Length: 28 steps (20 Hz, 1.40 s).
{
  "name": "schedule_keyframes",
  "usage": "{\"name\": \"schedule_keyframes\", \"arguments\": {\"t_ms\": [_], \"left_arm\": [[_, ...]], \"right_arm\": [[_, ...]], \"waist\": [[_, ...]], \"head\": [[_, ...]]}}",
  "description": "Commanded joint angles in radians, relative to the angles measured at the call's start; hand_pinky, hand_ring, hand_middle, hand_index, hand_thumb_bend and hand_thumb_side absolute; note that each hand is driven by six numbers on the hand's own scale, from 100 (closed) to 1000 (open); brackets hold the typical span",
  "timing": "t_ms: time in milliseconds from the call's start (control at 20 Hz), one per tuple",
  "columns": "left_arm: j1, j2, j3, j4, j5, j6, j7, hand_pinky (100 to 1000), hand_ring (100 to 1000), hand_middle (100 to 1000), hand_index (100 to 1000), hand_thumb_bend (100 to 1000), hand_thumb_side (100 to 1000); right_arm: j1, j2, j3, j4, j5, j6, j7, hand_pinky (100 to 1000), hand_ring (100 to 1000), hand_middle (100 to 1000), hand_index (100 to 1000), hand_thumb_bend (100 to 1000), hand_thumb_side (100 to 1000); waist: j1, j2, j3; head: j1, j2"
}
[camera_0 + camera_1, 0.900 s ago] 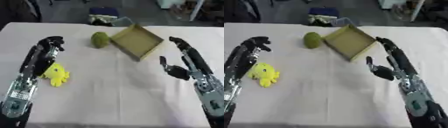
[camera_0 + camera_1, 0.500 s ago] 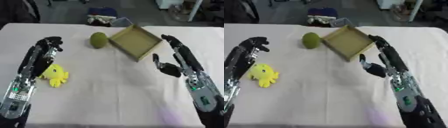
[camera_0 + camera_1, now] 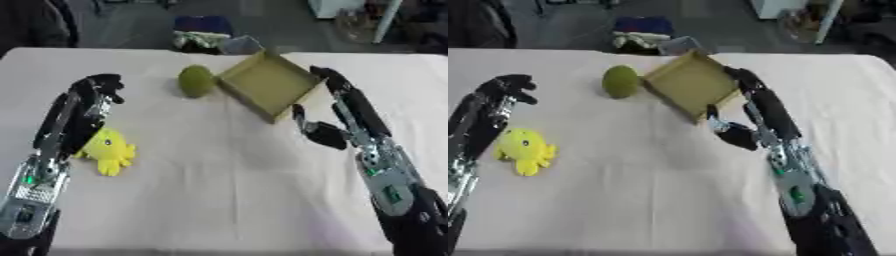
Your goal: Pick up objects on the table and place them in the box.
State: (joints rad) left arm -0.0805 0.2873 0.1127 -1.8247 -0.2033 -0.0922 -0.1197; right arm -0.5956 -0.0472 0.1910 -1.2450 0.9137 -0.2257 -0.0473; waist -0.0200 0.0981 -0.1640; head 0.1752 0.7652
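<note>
My right hand [image 3: 337, 107] is hanging open just beside the box [image 3: 267, 85], fingers and thumb curved apart by its right wall. In the right eye view, my left hand [image 3: 502, 91] is curling empty, well left of the box; the ball [image 3: 620, 82] is sitting just left of the box, the yellow toy [image 3: 524, 150] far left.

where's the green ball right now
The green ball sits on the table's far middle, just left of the open box, well beyond the yellow octopus toy.

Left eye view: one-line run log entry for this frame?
box: empty, tilted | green ball: beside box | yellow octopus toy: on table | left hand: curled, holds nothing | right hand: open by box
</note>
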Motion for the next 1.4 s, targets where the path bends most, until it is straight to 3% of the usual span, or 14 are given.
{"name": "schedule_keyframes", "arguments": {"t_ms": [50,250,850,950,1150,1400], "left_arm": [[-0.007,0.012,0.004,-0.010,-0.006,-0.002,-0.005,770,615,663,797,100,771],[-0.001,0.068,0.002,-0.015,-0.033,-0.013,-0.033,771,619,669,808,100,734],[0.056,0.491,-0.062,0.025,-0.258,-0.187,-0.293,767,692,739,853,100,410],[0.047,0.543,-0.085,0.062,-0.282,-0.216,-0.329,771,705,747,858,165,390],[0.000,0.596,-0.141,0.153,-0.329,-0.268,-0.391,772,721,757,861,191,334],[-0.059,0.602,-0.189,0.250,-0.368,-0.309,-0.420,773,732,764,864,194,301]], "right_arm": [[-0.022,0.002,-0.009,-0.006,0.015,-0.001,-0.009,867,1000,900,1000,173,434],[-0.022,0.004,-0.007,-0.004,0.019,-0.003,-0.010,867,1000,900,1000,175,433],[-0.010,-0.009,-0.002,-0.004,0.027,-0.007,-0.008,866,1000,900,1000,179,433],[-0.008,-0.010,-0.001,-0.005,0.029,-0.008,-0.008,866,1000,900,1000,180,434],[-0.006,-0.007,0.002,-0.005,0.030,-0.010,-0.006,866,1000,900,1000,182,433],[-0.008,-0.006,0.002,-0.004,0.031,-0.009,-0.005,866,1000,900,1000,184,434]], "waist": [[0.003,-0.013,0.002],[0.005,-0.013,0.002],[0.027,-0.024,0.003],[0.030,-0.026,0.003],[0.030,-0.029,-0.001],[0.028,-0.029,-0.005]], "head": [[0.001,0.005],[0.005,0.005],[0.004,0.005],[0.002,0.005],[0.004,0.005],[0.004,0.005]]}}
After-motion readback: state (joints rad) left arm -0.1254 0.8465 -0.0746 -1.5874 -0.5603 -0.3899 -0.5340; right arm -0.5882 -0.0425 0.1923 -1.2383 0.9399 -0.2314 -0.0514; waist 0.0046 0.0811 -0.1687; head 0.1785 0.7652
